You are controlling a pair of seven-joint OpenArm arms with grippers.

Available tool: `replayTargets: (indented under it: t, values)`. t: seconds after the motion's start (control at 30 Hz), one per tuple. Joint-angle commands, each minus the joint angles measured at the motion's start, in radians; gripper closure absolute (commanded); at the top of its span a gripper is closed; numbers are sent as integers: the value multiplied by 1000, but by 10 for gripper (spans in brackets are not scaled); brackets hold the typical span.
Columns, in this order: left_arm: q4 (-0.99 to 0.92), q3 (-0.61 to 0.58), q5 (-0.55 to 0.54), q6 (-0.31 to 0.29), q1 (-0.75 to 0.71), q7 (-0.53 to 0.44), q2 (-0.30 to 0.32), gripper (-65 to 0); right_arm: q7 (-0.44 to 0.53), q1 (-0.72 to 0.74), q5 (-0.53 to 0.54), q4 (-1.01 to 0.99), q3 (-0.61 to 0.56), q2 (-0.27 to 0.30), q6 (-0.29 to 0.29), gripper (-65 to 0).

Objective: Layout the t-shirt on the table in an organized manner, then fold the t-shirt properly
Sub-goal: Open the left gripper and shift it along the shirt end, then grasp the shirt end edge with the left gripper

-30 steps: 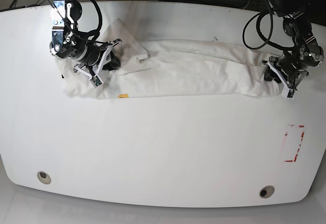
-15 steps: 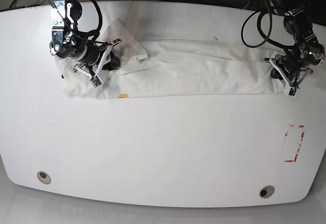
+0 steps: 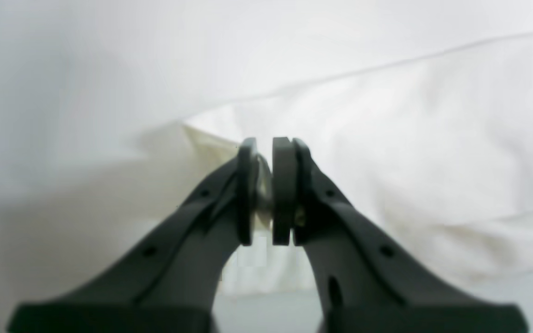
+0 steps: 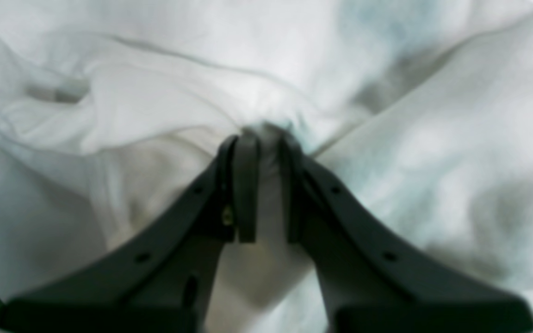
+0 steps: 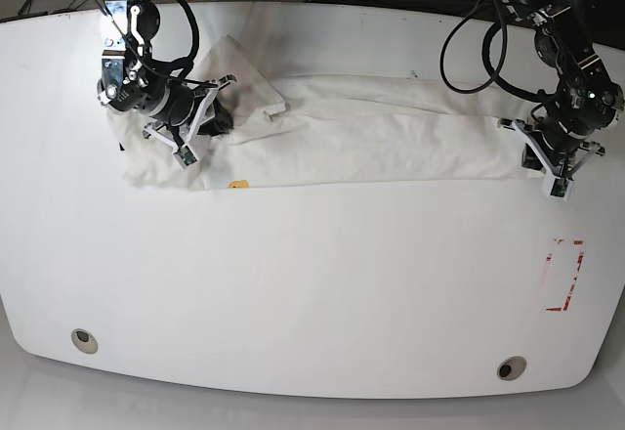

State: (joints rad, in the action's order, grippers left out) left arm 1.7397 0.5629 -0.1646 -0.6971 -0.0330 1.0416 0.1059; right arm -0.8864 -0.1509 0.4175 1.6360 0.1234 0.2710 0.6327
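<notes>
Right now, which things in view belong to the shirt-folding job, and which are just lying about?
Job: white cotton t-shirt; glossy white table; left gripper and right gripper, both clamped on cloth.
Lying about: red tape outline; two round grommet holes; cables.

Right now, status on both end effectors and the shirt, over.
Left end effector shut on shirt edge. Right end effector pinching shirt folds. Shirt stretched across table. Nothing in the way.
</notes>
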Motion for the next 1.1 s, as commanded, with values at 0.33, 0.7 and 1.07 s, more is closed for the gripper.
replayTargets:
  t: [0.33,0.7,1.07]
  values:
    - [33,-24,-2,-1,9,-7,15,-101,3,7,5,14,-1,4,6,-82]
    - [29,59,-2,-1,12,-7,105,-375,3,7,1,14,-1,4,6,-82]
    - [7,64,-5,-1,17,-7,154,-537,3,10,4,14,-3,4,6,-82]
